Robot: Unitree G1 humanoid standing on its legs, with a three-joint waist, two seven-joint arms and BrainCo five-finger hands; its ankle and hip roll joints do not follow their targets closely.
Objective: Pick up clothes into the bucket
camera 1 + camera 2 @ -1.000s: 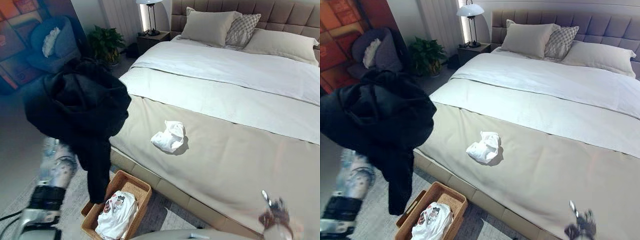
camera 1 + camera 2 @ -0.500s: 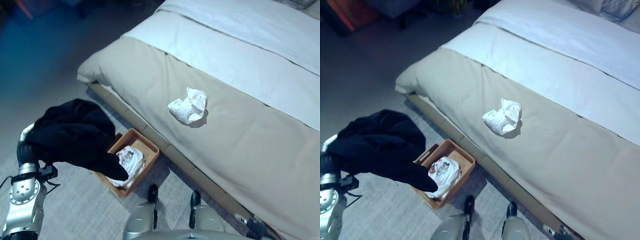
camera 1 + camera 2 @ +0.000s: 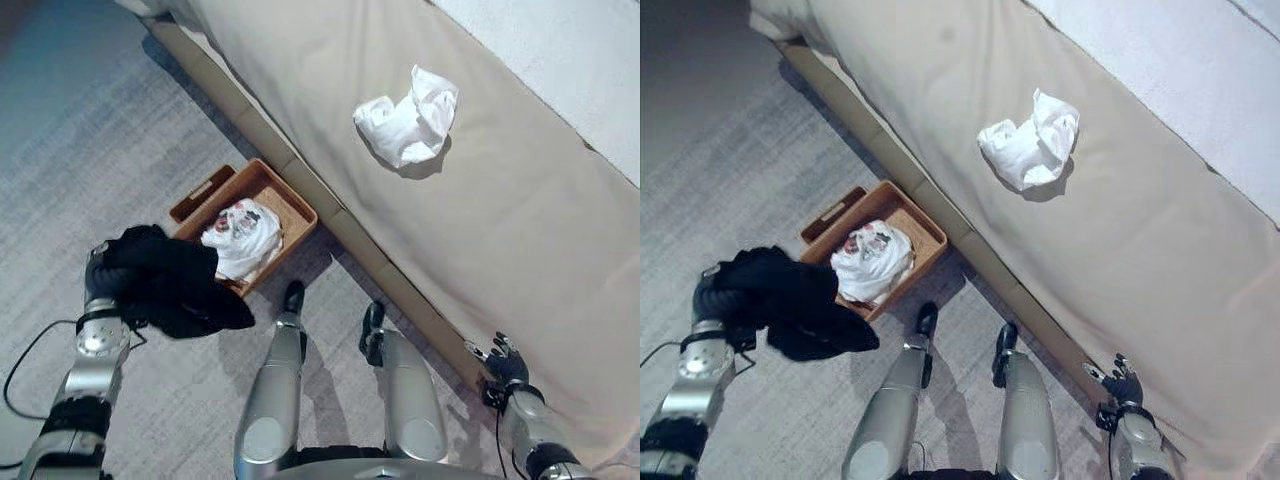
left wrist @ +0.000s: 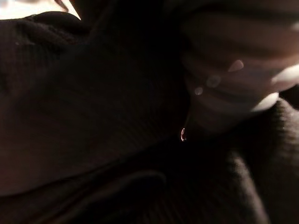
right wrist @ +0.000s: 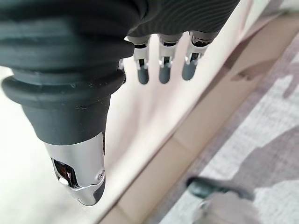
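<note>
A bulky black garment (image 3: 170, 290) hangs bunched from my left hand (image 3: 98, 278), whose fingers are closed in the cloth; in the left wrist view dark fabric (image 4: 93, 116) wraps them. It hangs low over the carpet at the near left edge of the brown wicker basket (image 3: 283, 196). A white printed shirt (image 3: 240, 228) lies in the basket. Another crumpled white garment (image 3: 408, 118) rests on the beige bed cover (image 3: 520, 230). My right hand (image 3: 505, 360) is low by the bed's side, its fingers (image 5: 161, 65) straight and holding nothing.
The basket stands on grey carpet (image 3: 150, 130) right against the bed's base (image 3: 350, 235). The bed takes up the whole right and upper part of the eye views. Open carpet stretches to the left of the basket.
The camera has tilted down towards the floor. My left arm has lowered the black garment from higher up to just beside the basket. The right hand has stayed low by the bed.
</note>
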